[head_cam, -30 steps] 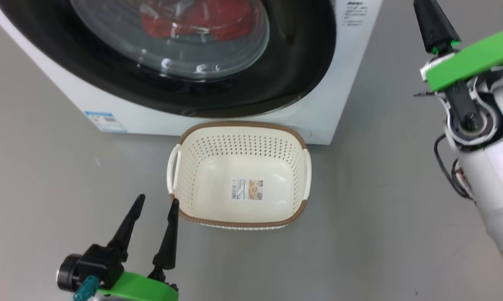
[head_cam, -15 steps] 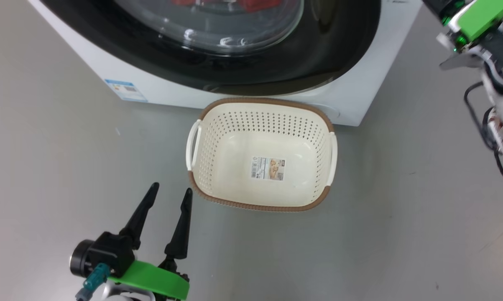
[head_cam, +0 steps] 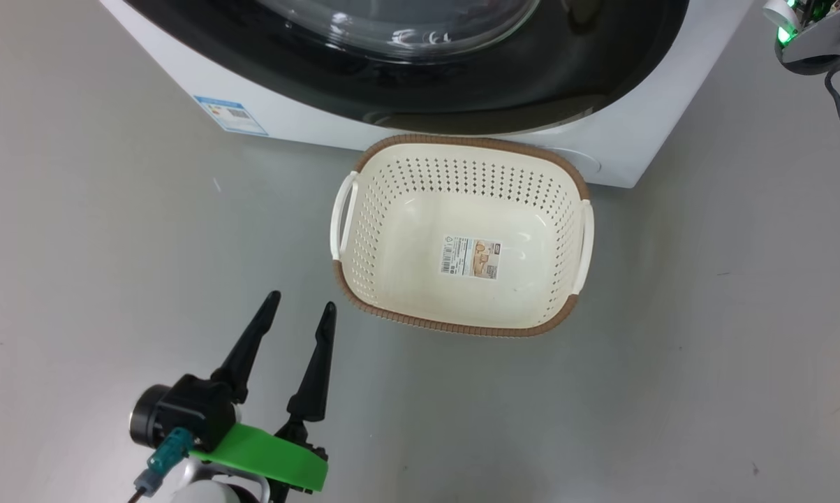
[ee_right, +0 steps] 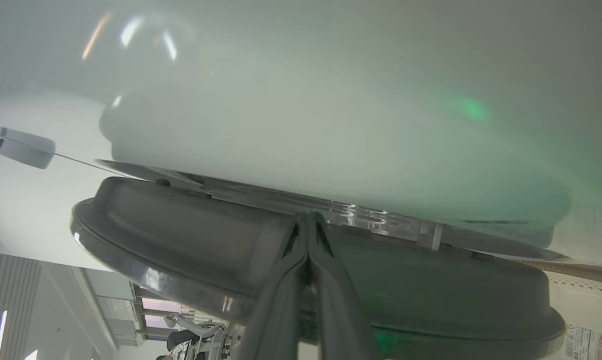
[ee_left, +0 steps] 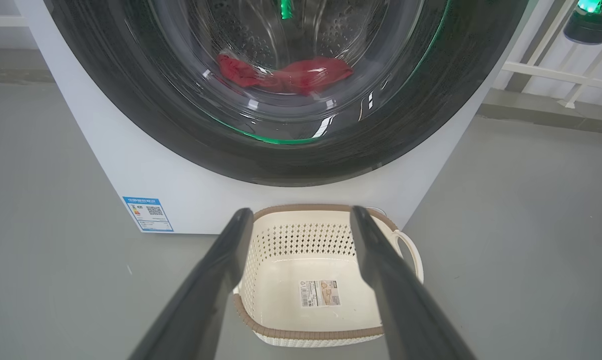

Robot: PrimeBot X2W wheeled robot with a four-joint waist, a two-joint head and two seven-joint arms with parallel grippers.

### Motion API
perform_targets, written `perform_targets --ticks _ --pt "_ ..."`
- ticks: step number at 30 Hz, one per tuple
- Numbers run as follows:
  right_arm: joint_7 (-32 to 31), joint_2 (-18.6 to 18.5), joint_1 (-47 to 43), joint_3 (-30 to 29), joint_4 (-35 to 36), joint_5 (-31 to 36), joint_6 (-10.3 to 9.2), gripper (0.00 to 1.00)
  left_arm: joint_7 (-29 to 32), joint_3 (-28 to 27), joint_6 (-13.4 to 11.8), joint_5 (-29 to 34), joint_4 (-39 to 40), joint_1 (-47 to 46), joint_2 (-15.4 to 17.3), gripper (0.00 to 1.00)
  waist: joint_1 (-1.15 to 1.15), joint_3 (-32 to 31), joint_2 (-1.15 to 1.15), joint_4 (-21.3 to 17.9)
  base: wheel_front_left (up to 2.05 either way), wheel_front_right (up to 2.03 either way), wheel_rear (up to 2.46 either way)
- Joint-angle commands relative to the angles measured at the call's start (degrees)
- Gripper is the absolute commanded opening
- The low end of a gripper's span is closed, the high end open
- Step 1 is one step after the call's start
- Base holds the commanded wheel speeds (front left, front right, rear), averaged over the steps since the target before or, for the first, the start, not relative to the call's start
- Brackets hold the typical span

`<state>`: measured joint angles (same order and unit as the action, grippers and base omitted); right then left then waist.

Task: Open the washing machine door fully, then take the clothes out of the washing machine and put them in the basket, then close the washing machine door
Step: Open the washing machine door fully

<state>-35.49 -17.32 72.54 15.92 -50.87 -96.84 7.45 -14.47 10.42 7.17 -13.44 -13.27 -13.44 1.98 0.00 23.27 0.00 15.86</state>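
Clothes (ee_left: 285,77) lie red and low inside the washing machine (ee_left: 145,170), seen through the washing machine door (ee_left: 301,165) at the upper middle of the left wrist view. That door looks shut, so opening it seems the step in hand. In the right wrist view the right gripper (ee_right: 308,216) is clenched on nothing, drawn into one thin wedge. Its tip sits at the seam between the door and the machine's white front, probably to pry the edge. The basket (head_cam: 406,279) stands empty at the centre of the head view, just before the machine, placed to catch what comes out. At lower left the left gripper (head_cam: 302,300) hangs spread wide, holding nothing, likely kept out of the door's swing.
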Motion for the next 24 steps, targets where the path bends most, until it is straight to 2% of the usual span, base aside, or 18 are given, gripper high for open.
perform_targets --ticks 1,13,24 --pt "-0.45 0.93 1.14 0.10 1.10 -0.26 0.03 0.00 -0.52 -1.60 0.32 -0.43 1.10 -0.89 0.90 1.00 0.00 0.33 0.00 0.21 0.00 0.00 0.00" --pt "-3.83 2.01 2.87 1.45 -1.91 -0.02 0.03 0.00 -0.52 -1.05 0.32 -1.24 0.76 -2.13 0.89 1.00 0.00 1.12 0.00 0.22 0.00 0.00 0.00" --pt "-5.63 3.03 -3.86 2.68 3.14 0.61 0.03 0.00 -0.52 -0.96 0.32 -0.68 0.56 -1.03 0.89 1.00 0.00 -1.75 0.00 -0.71 0.00 0.00 0.00"
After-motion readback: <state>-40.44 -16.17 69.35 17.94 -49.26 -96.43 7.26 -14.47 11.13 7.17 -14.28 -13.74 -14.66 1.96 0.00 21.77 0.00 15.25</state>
